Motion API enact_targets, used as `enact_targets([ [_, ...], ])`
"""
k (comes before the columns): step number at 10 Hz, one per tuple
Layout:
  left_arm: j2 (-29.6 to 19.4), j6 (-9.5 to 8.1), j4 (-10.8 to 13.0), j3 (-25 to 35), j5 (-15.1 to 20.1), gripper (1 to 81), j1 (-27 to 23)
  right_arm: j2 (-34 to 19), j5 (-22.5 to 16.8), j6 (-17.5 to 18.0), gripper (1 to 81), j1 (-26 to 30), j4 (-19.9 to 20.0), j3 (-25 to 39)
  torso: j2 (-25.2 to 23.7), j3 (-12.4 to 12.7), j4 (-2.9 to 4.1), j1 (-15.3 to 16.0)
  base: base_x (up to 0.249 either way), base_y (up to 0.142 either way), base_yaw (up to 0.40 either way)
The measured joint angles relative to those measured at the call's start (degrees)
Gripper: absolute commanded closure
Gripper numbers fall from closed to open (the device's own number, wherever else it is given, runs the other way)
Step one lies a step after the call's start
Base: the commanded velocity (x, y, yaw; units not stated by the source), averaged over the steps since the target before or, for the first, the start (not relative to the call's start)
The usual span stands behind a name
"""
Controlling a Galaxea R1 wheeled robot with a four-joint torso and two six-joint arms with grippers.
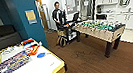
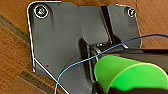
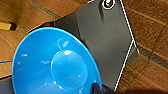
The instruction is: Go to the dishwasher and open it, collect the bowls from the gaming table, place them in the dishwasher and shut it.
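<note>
Pincer states I cannot tell, but a bright blue bowl point(image 3: 53, 66) shows near the right wrist and a green cup point(image 2: 127, 75) near the left, above wooden floor point(image 3: 150, 30).

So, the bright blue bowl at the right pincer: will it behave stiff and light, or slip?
The bright blue bowl looks like thin glossy plastic, so probably light and stiff. Its shiny highlights suggest a smooth surface that may slip. It seems gripped only at the rim, so it could tilt.

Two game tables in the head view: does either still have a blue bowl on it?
The white-topped, yellow-sided gaming table at near left has no blue bowl on it. The green-field football table with rods, further right, shows none.
</note>
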Motion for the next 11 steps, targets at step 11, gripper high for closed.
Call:
enact_targets([
  [11, 0.4, -0.02, 0.0, 0.0, -0.2, 81.1, 0.0, 0.0, 0.0, 0.0, 81.1, 0.0, -0.4, -0.1, 0.0, 0.0, 0.00, 0.0, 0.000, 0.000, -0.387],
])
